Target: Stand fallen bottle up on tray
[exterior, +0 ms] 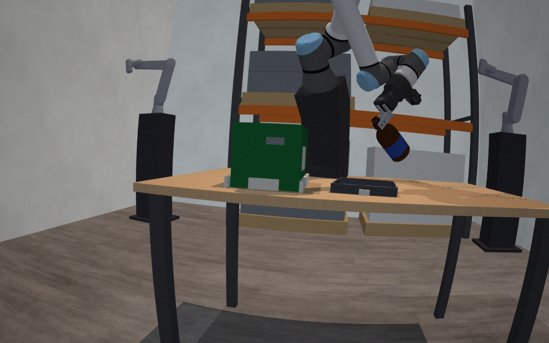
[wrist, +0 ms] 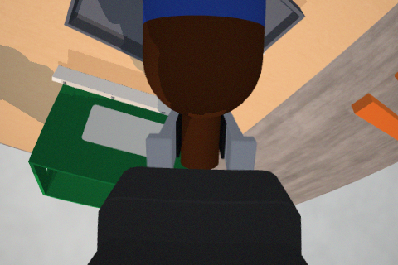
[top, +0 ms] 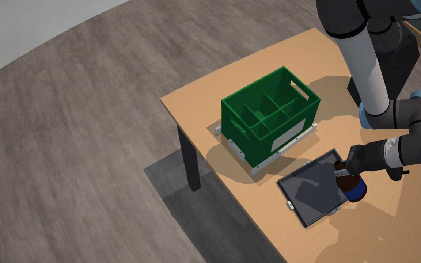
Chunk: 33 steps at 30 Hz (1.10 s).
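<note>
My gripper (top: 340, 169) is shut on the neck of a brown bottle (top: 350, 184) with a blue label. The bottle hangs tilted in the air, base down and away from the fingers, well above the table in the exterior view (exterior: 391, 140). The dark grey tray (top: 314, 187) lies on the table below it and holds nothing. In the wrist view the bottle (wrist: 204, 22) fills the middle, its neck between my gripper's fingers, with the tray (wrist: 111, 0) behind it.
A green crate (top: 268, 114) with dividers stands on the table left of the tray, held by grey brackets. The robot's black pedestal (top: 391, 62) stands at the back. The table edge runs close to the tray's front side.
</note>
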{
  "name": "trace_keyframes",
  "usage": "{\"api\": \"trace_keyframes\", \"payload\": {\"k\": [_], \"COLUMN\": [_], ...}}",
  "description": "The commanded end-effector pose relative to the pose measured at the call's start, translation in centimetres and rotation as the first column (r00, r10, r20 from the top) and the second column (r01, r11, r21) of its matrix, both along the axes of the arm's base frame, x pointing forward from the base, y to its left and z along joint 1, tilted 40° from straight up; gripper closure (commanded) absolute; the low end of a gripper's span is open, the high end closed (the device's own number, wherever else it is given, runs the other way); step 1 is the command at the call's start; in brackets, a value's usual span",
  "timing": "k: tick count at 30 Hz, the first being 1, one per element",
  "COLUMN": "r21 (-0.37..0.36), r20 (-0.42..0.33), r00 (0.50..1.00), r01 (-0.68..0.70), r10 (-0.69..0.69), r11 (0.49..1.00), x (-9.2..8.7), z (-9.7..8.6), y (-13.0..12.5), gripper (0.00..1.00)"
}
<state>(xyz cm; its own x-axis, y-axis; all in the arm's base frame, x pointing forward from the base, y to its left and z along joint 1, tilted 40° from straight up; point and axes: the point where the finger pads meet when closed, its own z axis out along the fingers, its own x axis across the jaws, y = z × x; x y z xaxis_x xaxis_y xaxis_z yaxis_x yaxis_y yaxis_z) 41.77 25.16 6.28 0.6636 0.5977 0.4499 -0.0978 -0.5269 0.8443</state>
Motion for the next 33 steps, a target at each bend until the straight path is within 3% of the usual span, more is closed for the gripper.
{"api": "trace_keyframes", "payload": {"k": [1, 33], "r21": [0.002, -0.092], "r20": [0.006, 0.099], "r00": [1.0, 0.993], "r01": [0.0, 0.078], "r10": [0.0, -0.069], "r11": [1.0, 0.993], "x": [0.06, 0.02], "z": [0.19, 0.16], "y": [0.19, 0.27], "gripper": [1.0, 1.0]}}
